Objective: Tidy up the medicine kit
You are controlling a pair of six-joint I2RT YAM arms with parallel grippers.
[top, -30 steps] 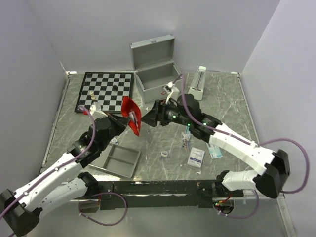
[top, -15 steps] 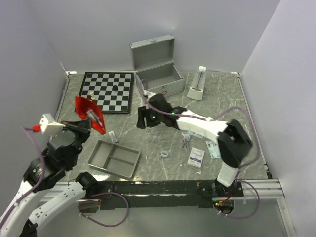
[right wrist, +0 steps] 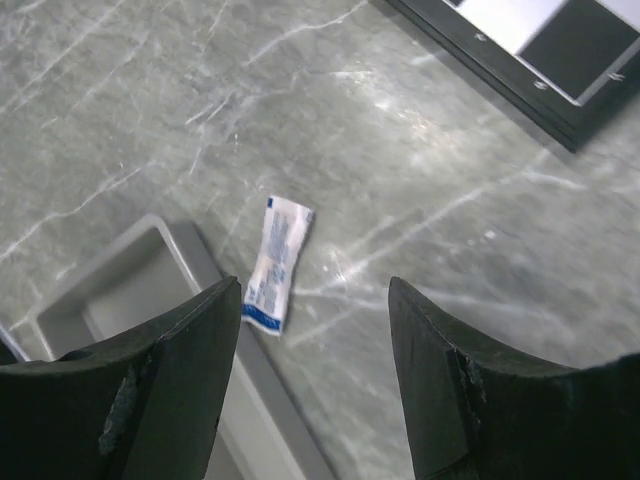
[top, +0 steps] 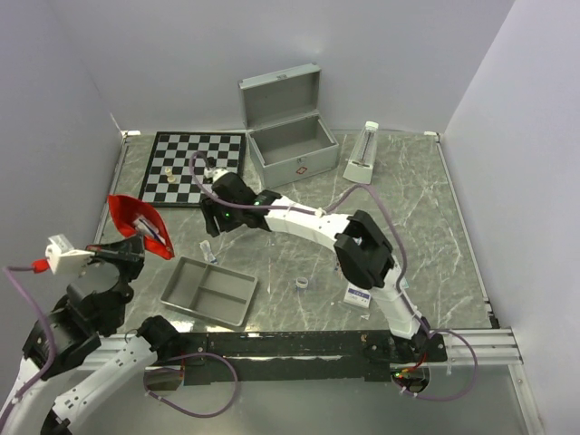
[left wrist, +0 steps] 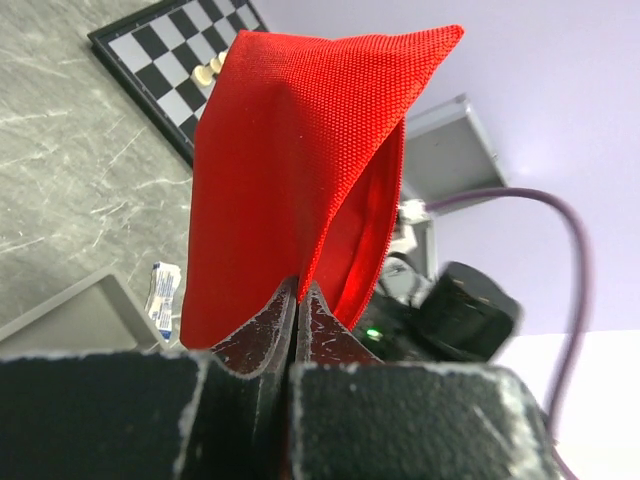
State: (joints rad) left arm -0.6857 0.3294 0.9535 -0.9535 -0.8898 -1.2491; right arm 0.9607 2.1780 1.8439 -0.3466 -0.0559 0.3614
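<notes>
Red fabric fills the left wrist view: the first-aid pouch (left wrist: 290, 170) rises from the left gripper (left wrist: 298, 300), whose fingers are pressed together on its lower edge. The left arm is folded back at the near left with its wrist raised, holding the pouch in the air to the left of the grey three-compartment tray (top: 195, 285).

Just beyond the tray's far corner lies a white sachet (right wrist: 278, 262); its blue print is too small to read. The right arm reaches from its near-right base, elbow bent, forearm running left and low over the marble table (top: 426, 227). The right gripper (right wrist: 312, 300) hovers above the sachet, jaws spread and touching nothing.

Beyond the tray sits a chessboard (top: 195, 168). Farther beyond the tray and to its right, against the back wall, the silver medicine kit (top: 288, 145) stands with its lid raised. Its front label (top: 301, 164) bears a red mark, and the writing is unreadable.
</notes>
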